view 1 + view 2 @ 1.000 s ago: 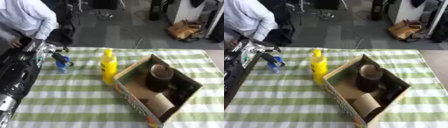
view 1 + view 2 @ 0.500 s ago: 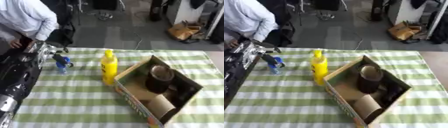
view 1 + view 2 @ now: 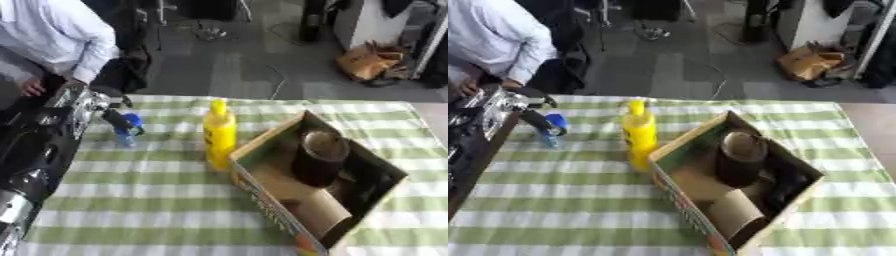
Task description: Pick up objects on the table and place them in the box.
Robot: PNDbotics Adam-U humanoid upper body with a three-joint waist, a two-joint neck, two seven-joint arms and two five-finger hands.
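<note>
Left hand at the small blue-capped bottle, far left of the striped worktop.

Left eye view: the left hand (image 3: 87, 102) had fingers curled about the small clear bottle with a blue cap (image 3: 128, 129), well apart from the open cardboard box (image 3: 262, 150); a tall yellow squeeze bottle (image 3: 219, 134) stood just beside the box's near wall. Right eye view: the green-and-white striped worktop (image 3: 579, 200) lay between; a good carry would lift clear over the yellow bottle. The right hand showed nowhere.
</note>
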